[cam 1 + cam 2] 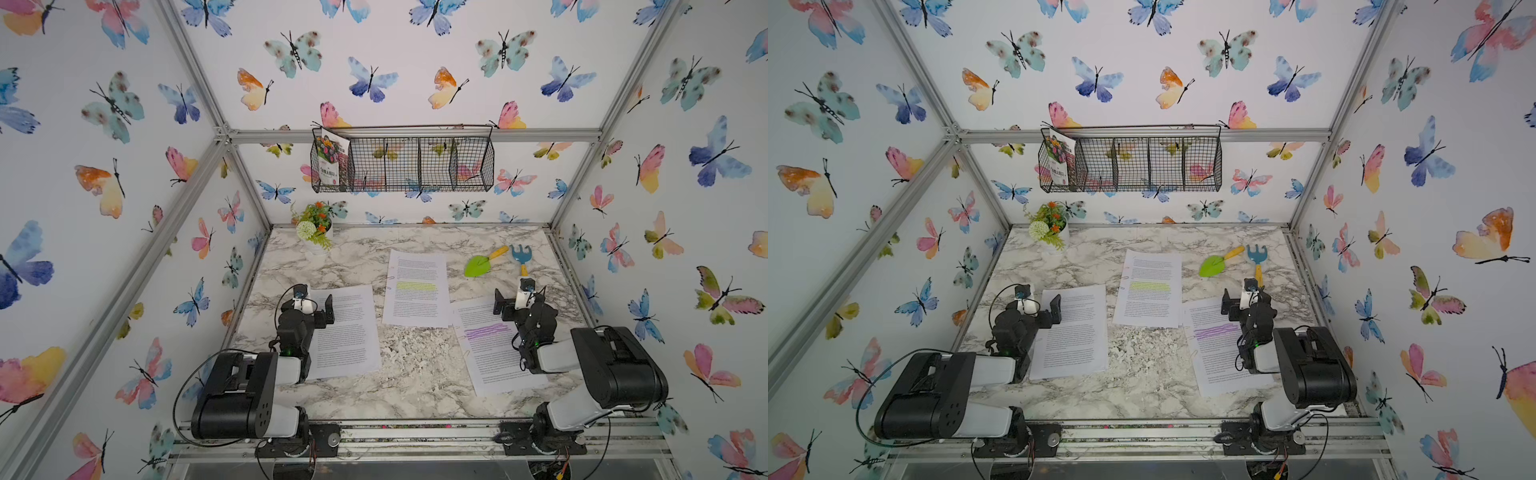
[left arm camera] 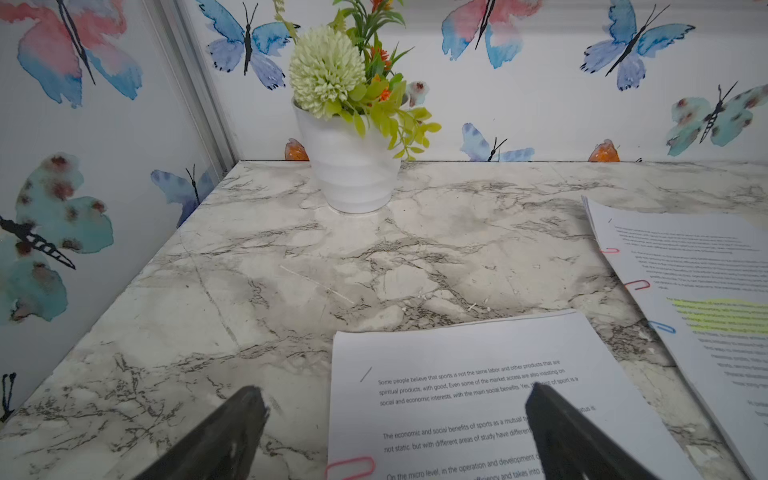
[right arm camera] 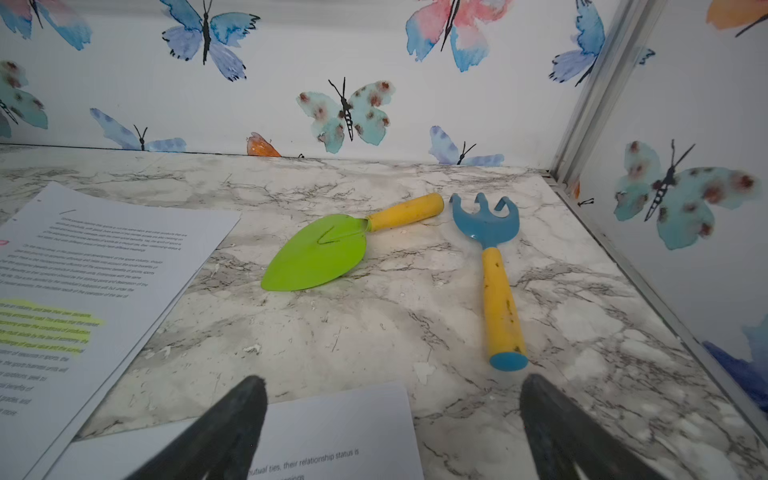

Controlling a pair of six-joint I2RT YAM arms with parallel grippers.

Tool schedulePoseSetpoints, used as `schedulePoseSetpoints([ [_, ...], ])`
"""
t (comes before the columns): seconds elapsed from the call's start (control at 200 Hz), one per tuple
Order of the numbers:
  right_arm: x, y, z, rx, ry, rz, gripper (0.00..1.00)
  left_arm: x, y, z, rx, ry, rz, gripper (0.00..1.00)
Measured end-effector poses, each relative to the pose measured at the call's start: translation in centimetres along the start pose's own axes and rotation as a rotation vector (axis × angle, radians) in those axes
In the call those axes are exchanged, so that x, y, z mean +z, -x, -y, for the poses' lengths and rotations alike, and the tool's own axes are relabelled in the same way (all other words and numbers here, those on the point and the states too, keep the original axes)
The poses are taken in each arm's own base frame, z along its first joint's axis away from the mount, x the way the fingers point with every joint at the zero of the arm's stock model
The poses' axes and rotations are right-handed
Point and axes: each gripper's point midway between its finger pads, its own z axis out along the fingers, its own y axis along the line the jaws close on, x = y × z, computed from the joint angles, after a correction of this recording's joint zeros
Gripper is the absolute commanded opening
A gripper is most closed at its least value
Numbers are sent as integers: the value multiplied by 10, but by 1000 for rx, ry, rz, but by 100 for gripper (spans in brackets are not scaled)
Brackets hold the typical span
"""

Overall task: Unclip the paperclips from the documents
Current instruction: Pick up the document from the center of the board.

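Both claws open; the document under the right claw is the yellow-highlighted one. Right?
Not quite. In both top views the sheaf under the right claw is the purple-highlighted document; the yellow-highlighted document lies mid-table. Both claws are open, as stated.

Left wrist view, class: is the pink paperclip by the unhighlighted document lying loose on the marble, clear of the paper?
No: the pink paperclip straddles the edge of the unhighlighted document, clipped onto it.

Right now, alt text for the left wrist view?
Open left fingers frame the corner of an unhighlighted document with a pink paperclip on its edge. Beyond stands a white flower pot; a yellow-highlighted, clipped document lies alongside.
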Motion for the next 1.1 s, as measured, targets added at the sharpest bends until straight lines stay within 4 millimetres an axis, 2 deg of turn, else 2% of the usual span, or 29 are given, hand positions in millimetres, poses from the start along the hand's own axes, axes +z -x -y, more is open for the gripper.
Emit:
schedulePoseSetpoints([
  [0.726,0,1,0,0,2,2,98,0,0,0,-9,1,2,99],
  [0.796,0,1,-2,-3,9,-5,98,0,2,-6,-21,34,8,99],
  [0.861,9,4,-1,8,6,-73,98,2,4,-23,-61,138,-34,99],
  [0.916,26,25,4,46,-29,-118,98,10,19,-42,-101,245,-82,99],
  [0.921,29,28,4,51,-33,-124,98,12,29,-45,-111,260,-75,99],
  [0.936,33,35,5,58,-42,-133,98,14,34,-47,-117,272,-75,99],
  [0.966,43,54,8,88,-61,-145,98,21,59,-58,-137,324,-84,99],
  [0.981,46,61,9,94,-68,-150,98,22,66,-61,-143,336,-89,99],
  [0.986,46,63,9,97,-70,-151,98,24,77,-64,-147,349,-81,100],
  [0.996,49,70,10,111,-77,-155,98,26,83,-65,-153,356,-84,100],
  [1.041,54,90,12,142,-89,-170,98,32,117,-72,-167,382,-89,91],
  [1.051,54,93,12,147,-89,-174,98,33,131,-73,-173,386,-84,89],
  [1.101,52,103,11,174,-91,-199,98,38,162,-75,-184,380,-95,77],
])
